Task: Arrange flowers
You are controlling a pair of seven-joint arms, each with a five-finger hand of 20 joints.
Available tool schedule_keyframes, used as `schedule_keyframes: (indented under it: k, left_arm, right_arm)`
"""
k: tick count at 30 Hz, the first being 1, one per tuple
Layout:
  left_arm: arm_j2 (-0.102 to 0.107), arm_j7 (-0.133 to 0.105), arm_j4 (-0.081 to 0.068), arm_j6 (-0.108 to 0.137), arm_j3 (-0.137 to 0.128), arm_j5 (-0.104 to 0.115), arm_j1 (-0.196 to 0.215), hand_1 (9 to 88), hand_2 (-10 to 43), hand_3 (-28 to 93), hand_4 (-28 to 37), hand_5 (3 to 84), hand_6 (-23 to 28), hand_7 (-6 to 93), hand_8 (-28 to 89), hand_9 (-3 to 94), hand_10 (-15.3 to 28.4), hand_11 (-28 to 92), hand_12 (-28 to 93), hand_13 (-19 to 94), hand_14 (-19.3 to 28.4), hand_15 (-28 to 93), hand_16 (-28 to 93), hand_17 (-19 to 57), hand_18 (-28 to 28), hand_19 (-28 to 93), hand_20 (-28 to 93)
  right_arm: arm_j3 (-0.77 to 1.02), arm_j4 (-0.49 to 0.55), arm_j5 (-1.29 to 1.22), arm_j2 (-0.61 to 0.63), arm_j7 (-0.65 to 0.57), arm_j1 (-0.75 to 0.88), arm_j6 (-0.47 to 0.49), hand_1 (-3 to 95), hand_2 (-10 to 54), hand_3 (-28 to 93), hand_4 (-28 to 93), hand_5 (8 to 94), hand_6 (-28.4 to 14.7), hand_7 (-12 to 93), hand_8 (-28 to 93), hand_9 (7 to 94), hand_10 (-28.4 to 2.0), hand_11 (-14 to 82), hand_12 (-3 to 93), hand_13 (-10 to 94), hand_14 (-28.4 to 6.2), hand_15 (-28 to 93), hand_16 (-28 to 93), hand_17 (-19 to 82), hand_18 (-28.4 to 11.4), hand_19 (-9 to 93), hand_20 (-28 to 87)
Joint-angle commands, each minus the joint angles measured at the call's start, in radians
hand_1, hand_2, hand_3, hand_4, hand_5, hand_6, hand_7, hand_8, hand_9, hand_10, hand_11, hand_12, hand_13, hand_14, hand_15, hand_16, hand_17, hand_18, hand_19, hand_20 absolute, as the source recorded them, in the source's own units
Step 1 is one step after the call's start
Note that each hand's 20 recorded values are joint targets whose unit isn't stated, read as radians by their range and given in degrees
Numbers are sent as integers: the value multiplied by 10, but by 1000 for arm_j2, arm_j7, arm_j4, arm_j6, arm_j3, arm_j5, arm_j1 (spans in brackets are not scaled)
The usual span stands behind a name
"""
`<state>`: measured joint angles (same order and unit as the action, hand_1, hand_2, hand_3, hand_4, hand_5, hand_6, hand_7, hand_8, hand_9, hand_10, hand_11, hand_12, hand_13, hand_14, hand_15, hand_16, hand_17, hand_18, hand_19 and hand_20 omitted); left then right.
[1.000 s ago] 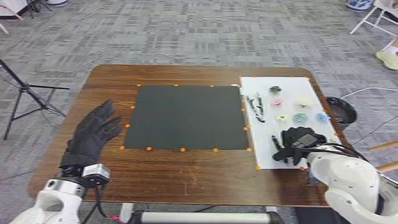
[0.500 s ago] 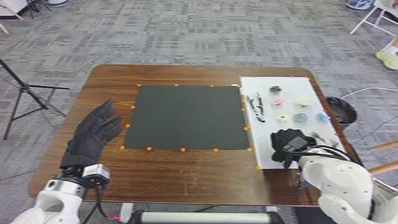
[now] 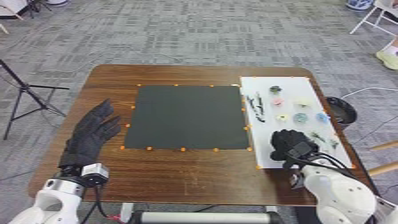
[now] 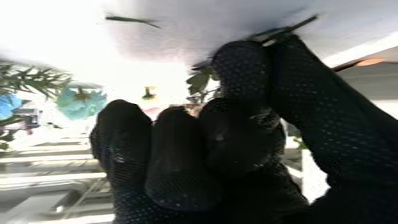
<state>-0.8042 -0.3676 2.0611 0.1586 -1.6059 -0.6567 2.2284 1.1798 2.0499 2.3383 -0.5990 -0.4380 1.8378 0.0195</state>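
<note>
The right hand (image 3: 293, 144) pinches a leafy sprig (image 4: 201, 80) slantwise, leaves pointing far, bare end near-left; the left hand (image 3: 89, 134) is relaxed, straight-fingered.

On the worktop (image 3: 187, 180), near the middle, a mat (image 3: 187, 117), and just right of it, a sheet (image 3: 275, 135) with flowers (image 3: 300, 117) on it.

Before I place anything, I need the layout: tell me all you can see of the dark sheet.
The dark sheet is a rectangular, plain, dark grey-green piece, matt like paper or card. It lies flat on the brown table, with small orange dots along its edges. The white sheet is beside it on the right; the left hand is off its left edge, apart from it.
</note>
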Motion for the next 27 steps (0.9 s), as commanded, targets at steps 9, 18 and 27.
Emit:
schedule_keyframes:
  k: [9,18,27]
  left_arm:
    - [5,-13,7,7,-6,11,16,285,-52,653,-257,222,18,177,-86,163,97,152,184,153,128,250,56,-102,192,378,117]
    - [5,-12,4,0,-1,7,10,285,-53,653,-256,221,18,177,-86,163,97,152,184,153,127,251,56,-103,192,378,117]
    - [5,-10,5,-3,-2,6,17,286,-53,653,-257,221,18,178,-86,163,98,150,184,153,128,251,56,-103,192,378,117]
  right_arm:
    - [37,12,-13,19,71,-54,-156,412,-95,836,-110,733,-16,602,220,828,-86,742,477,793,-84,850,360,543,-197,932,745]
    - [43,51,-80,-4,-167,-119,301,257,-95,766,-247,771,5,545,-68,820,-89,697,481,782,-90,828,361,523,-195,932,710]
    - [45,67,-117,-9,-192,-111,418,253,-95,573,-283,801,0,386,-112,812,-103,645,495,765,-106,807,368,508,-201,932,692]
